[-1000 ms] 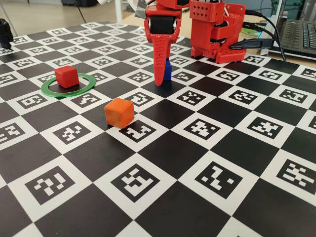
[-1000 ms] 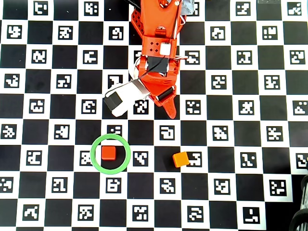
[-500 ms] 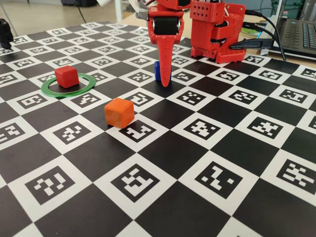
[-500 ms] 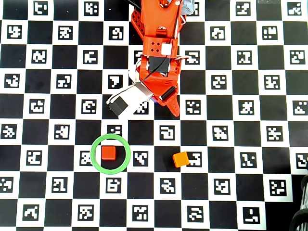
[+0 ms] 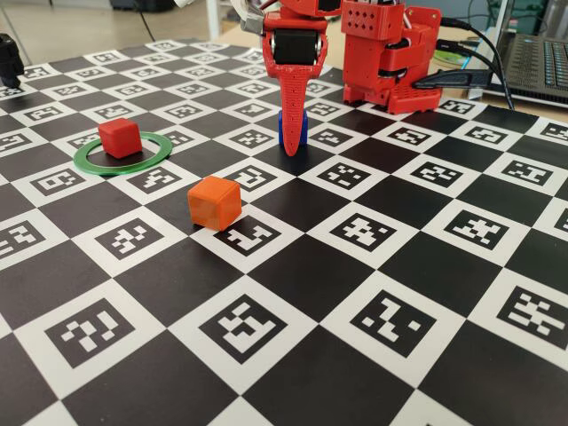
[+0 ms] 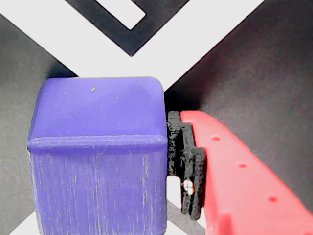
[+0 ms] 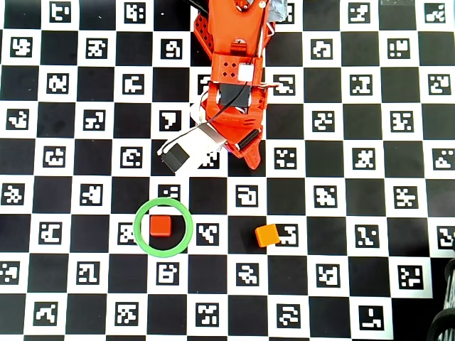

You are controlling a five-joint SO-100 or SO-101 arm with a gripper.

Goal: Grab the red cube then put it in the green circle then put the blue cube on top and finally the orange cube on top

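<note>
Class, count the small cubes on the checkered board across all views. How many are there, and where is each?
3. The red cube sits inside the green ring. The orange cube lies on the board to the ring's right in the overhead view. The blue cube is at the gripper, hidden from overhead.

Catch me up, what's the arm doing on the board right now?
The arm is working on the blue cube, with the gripper lowered around it near the robot base. In the wrist view a padded finger sits right beside the cube, no gap showing, and the other finger is out of view, so a firm grasp isn't confirmed. The red cube already sits inside the green circle. The orange cube waits alone on the board, to the right in the overhead view.
</note>
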